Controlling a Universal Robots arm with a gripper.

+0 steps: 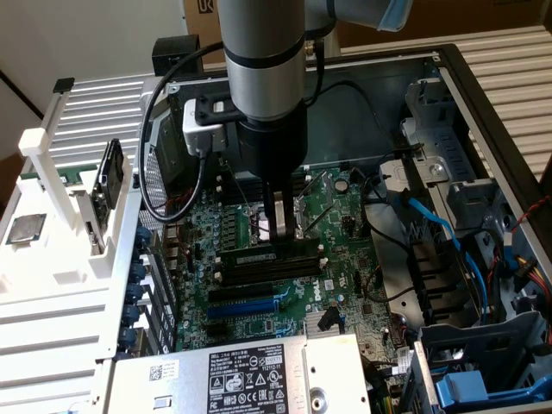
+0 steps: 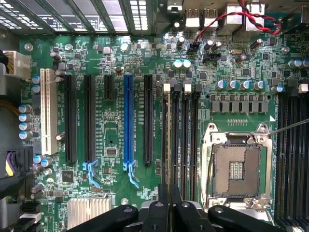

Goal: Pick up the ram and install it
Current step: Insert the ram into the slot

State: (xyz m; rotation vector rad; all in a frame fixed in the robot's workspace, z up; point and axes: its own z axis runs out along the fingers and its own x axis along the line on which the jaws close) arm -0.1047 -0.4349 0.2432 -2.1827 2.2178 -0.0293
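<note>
Presently: blue expansion slot [image 2: 128,121], near the fingers [image 2: 159,205]; fingers closed on the ram [image 2: 167,140], held edge-up, parallel to the memory slots [image 2: 185,140], apparently so it seats straight; open processor socket [image 2: 237,169], just beyond.

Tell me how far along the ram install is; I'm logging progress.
Done: the ram is picked up, gripped edge-on by the gripper. In hand: it lies in line with the memory slots beside the empty CPU socket. Left: pressing it home; seating cannot be confirmed.
</note>
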